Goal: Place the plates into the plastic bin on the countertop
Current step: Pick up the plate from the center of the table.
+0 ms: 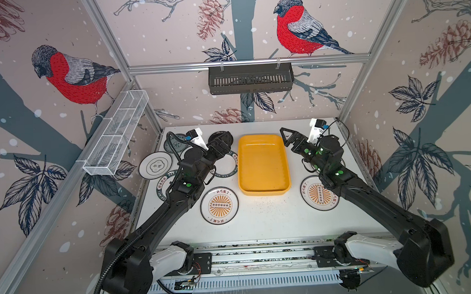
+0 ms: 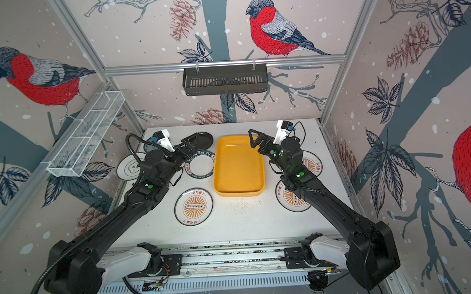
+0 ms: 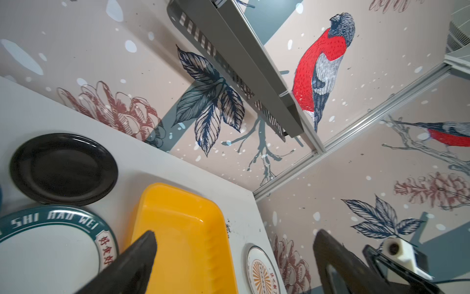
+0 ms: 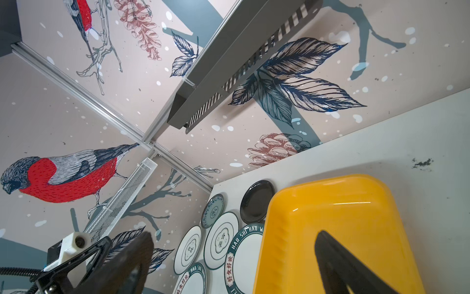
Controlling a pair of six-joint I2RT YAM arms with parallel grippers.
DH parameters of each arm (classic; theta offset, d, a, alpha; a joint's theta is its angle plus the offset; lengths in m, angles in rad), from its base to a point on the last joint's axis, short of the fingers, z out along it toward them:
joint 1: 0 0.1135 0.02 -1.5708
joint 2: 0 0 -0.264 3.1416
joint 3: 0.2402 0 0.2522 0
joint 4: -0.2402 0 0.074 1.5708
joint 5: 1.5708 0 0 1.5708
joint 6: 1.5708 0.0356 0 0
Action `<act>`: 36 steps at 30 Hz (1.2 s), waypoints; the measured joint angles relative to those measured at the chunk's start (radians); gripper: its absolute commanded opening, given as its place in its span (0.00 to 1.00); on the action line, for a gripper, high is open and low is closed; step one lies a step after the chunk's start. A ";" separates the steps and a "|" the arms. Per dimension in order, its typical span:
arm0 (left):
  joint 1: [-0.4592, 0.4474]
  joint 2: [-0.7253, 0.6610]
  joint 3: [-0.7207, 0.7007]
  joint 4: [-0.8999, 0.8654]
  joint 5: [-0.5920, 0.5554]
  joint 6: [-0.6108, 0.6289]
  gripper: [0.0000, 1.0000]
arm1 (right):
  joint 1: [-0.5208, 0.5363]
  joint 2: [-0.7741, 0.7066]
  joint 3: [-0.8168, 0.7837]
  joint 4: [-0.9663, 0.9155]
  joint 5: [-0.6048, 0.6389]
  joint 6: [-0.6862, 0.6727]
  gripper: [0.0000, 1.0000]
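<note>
before committing either arm, take stock: find the plastic bin (image 1: 262, 168) lying empty in the middle of the counter (image 1: 259, 223), and count the plates all flat on the white surface around it, none inside yet. see the left claw (image 2: 191, 140) hanging over the small black plate (image 3: 63, 169) by the bin's far left corner, spread wide and gripping nothing; see the right claw (image 1: 285, 137) poised above the bin's far right corner, equally wide, equally empty. probably best to start with the left arm on the lettered-rim plate (image 2: 201, 165), just beside the bin's left wall and so the shortest carry. tip the claw to set one finger on the counter just outside the rim and the other inside the well, then pinch the raised lip rather than trying to span the whole disc. close gently; expect a smooth rim to slip, so lift the gripped edge first and check for a firm hold before swinging across. clear the bin's wall fully, then lower flat to leave room for stacking. for the right arm, go for the sunburst plate (image 1: 317, 196) half hidden beneath its forearm only after drawing back enough to see the rim. avoid crossing both arms over the bin at once; leave the nearer sunburst plate (image 1: 219, 205) for later.
</note>
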 measured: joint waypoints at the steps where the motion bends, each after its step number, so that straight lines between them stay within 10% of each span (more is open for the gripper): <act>1: 0.020 0.007 -0.002 0.007 0.034 -0.014 0.97 | -0.006 0.010 0.003 0.008 -0.010 0.005 1.00; 15: 0.257 0.079 0.059 -0.373 0.138 0.138 0.96 | 0.026 0.237 0.291 -0.158 -0.064 -0.163 0.99; 36: 0.455 0.674 0.233 -0.547 0.462 0.413 0.74 | 0.186 0.597 0.607 -0.260 -0.172 -0.311 0.99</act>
